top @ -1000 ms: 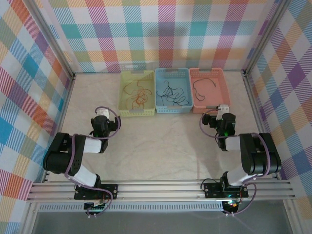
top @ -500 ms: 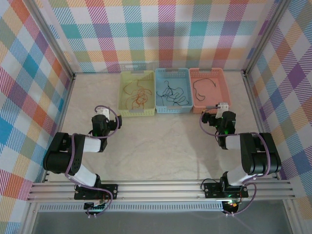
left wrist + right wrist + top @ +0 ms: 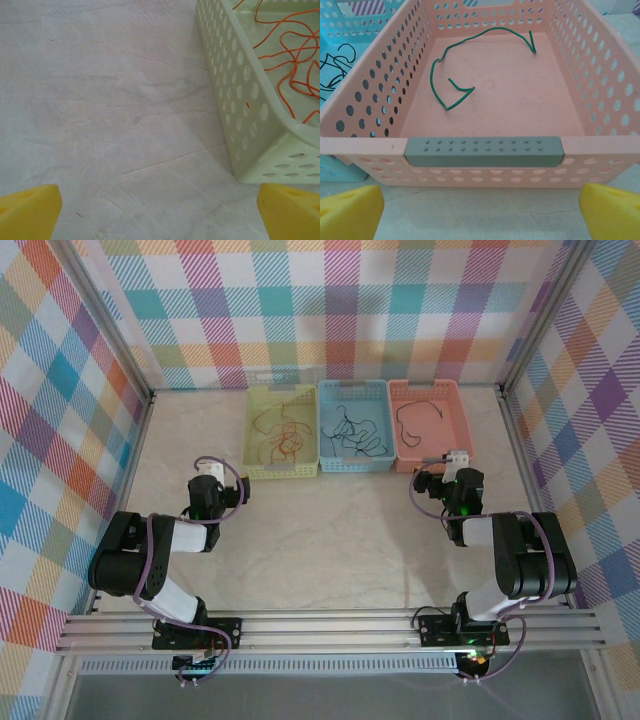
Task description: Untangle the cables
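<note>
yellow fingertips [image 3: 30, 212] cropped at the frame corners. left gripper [image 3: 160, 215] spread wide, empty, over the table [image 3: 100, 100]; right gripper [image 3: 480, 212] likewise. beyond, orange cables [image 3: 285, 55], partly cut off, in the green basket [image 3: 240, 100]; green cable [image 3: 451, 70] in the pink basket [image 3: 370, 145]; black cables [image 3: 350, 435] in the blue basket [image 3: 353, 466].

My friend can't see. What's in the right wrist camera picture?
A pink basket sits close ahead with one bent green cable lying on its floor. A grey studded block is at its near rim, and the right pincer is open below.
</note>
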`<state>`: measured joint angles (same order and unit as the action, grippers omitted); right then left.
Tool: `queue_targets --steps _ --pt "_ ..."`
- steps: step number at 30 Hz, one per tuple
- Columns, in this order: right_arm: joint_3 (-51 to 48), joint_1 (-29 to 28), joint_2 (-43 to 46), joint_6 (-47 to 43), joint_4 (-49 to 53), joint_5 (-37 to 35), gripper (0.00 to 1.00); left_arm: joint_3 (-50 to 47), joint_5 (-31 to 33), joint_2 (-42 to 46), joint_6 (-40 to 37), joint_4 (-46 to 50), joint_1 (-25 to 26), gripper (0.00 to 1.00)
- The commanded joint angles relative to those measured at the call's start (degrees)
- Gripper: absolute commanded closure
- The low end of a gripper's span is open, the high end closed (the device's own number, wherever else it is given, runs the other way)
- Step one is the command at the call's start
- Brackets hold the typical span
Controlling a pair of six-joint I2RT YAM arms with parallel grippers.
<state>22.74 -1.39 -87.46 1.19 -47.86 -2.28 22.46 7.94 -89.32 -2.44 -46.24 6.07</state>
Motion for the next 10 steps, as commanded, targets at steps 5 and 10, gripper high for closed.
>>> queue_targets --steps 5,10 --pt "1.1 0.5 -0.7 -0.3 0.5 1.1 0.00 1.3 -0.8 -0.2 0.0 -0.3 -0.9 0.00" --pt "0.6 0.5 -0.4 -0.4 -0.2 1.1 0.00 1.3 -0.9 -0.1 -0.1 -0.3 -0.9 0.00"
